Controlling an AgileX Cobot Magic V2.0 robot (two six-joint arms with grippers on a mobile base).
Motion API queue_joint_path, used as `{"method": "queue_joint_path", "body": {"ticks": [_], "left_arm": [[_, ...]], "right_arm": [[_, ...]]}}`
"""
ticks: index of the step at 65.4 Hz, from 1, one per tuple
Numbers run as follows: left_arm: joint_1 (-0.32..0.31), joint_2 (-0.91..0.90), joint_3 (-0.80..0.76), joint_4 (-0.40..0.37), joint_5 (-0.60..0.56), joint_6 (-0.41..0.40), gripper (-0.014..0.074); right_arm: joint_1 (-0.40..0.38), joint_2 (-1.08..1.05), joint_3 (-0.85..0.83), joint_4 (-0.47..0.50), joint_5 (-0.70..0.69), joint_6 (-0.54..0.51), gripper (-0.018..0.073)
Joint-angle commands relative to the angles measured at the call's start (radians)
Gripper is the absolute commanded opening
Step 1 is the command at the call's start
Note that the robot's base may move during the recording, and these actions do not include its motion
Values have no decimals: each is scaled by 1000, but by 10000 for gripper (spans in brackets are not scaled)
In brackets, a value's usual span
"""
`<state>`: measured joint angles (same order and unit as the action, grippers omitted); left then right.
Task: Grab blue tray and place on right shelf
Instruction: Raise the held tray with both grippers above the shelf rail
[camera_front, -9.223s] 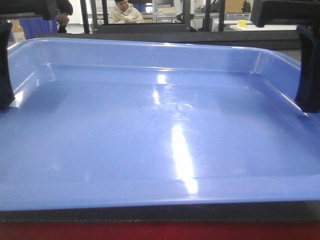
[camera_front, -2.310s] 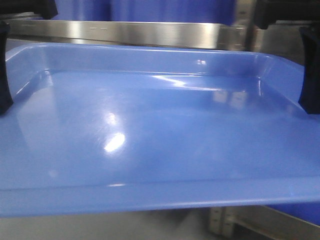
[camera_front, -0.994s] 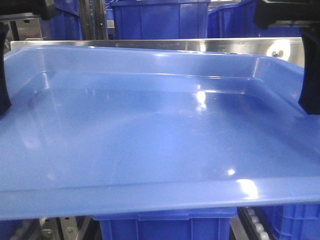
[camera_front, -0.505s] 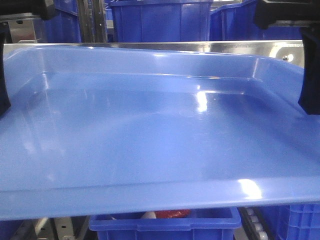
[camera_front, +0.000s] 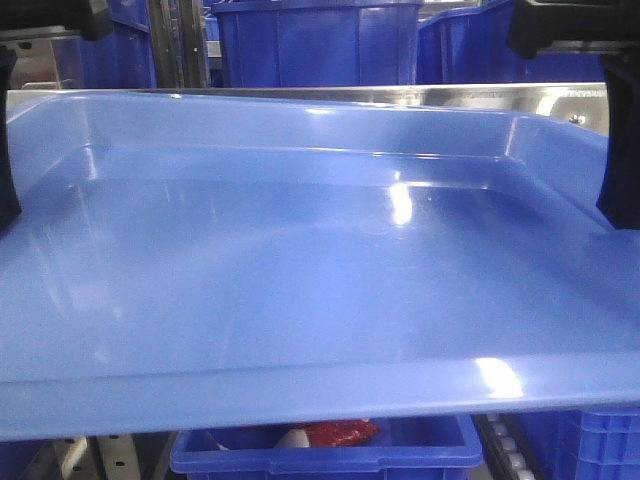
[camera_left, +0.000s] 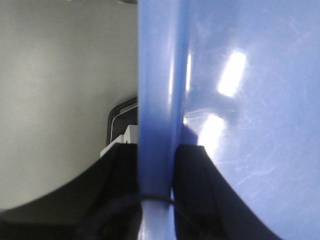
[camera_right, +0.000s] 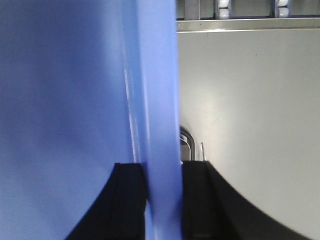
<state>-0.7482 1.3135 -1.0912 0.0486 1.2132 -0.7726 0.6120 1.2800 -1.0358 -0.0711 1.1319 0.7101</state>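
The blue tray (camera_front: 300, 270) fills the front view, held level in the air. Its left rim (camera_left: 157, 100) is pinched between the black fingers (camera_left: 192, 195) of my left gripper (camera_left: 156, 165), which is shut on it. Its right rim (camera_right: 157, 100) sits between the black fingers (camera_right: 130, 200) of my right gripper (camera_right: 162, 172), also shut on it. In the front view, the left gripper (camera_front: 8, 150) and right gripper (camera_front: 620, 150) show as dark shapes at the tray's two sides. The right shelf's shiny steel lip (camera_front: 480, 95) runs just behind the tray's far rim.
Deep dark blue bins (camera_front: 310, 40) stand on the shelf behind the lip, between metal uprights (camera_front: 185, 40). Another dark blue bin (camera_front: 330, 450) with a red and white item inside sits below the tray. Grey floor (camera_right: 250, 100) lies under the tray's sides.
The tray has risen slightly against the rack over the last second: the steel lip sits lower behind the far rim and more of the lower bin shows beneath. Both grips are unchanged.
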Motion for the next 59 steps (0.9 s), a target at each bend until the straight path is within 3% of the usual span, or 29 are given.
{"method": "queue_joint_path", "body": {"ticks": [1, 59], "left_arm": [[-13, -26, -30, -60, -31, -9, 34], [-13, -26, -30, -60, -31, -9, 34]], "right_arm": [[5, -29, -32, 31, -77, 15, 160], [5, -29, -32, 31, -77, 15, 160]]}}
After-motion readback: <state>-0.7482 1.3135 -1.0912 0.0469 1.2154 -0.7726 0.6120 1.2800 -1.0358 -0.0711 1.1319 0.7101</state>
